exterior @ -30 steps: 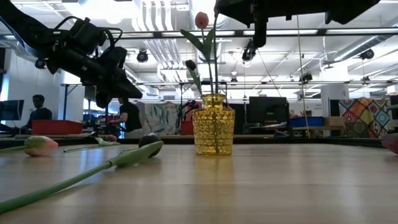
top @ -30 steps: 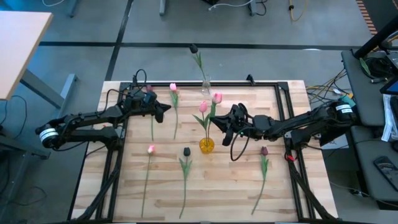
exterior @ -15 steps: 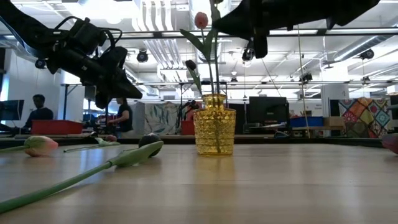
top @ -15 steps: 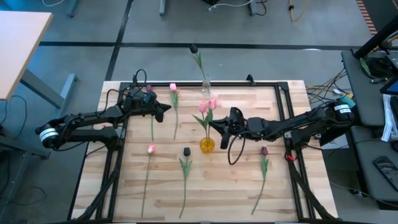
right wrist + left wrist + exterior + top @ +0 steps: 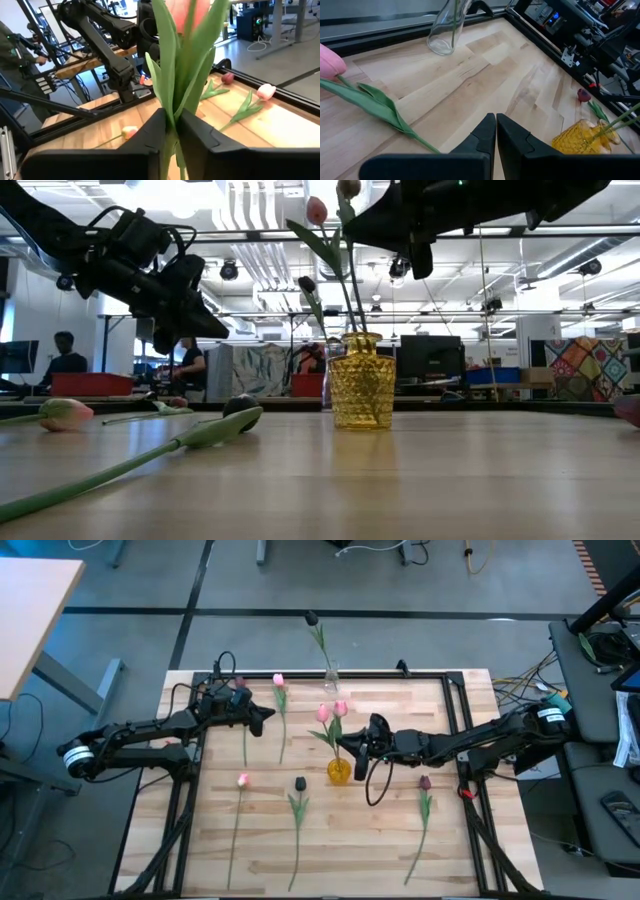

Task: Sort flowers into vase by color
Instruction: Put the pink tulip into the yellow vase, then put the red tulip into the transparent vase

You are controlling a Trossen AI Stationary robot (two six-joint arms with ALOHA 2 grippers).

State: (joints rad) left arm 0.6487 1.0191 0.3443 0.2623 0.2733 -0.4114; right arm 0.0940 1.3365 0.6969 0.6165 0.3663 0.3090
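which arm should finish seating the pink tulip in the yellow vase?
Right. The right gripper is already letting go of the pink tulip just above the yellow vase. The left gripper hangs shut and empty, farther off.

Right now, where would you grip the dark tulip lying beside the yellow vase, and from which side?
Grip the dark tulip mid-stem, below its leaves, coming straight down from above: it lies flat on the table, stem thin and bare there. The left gripper looks shut and free; the right gripper is letting go of a pink tulip.
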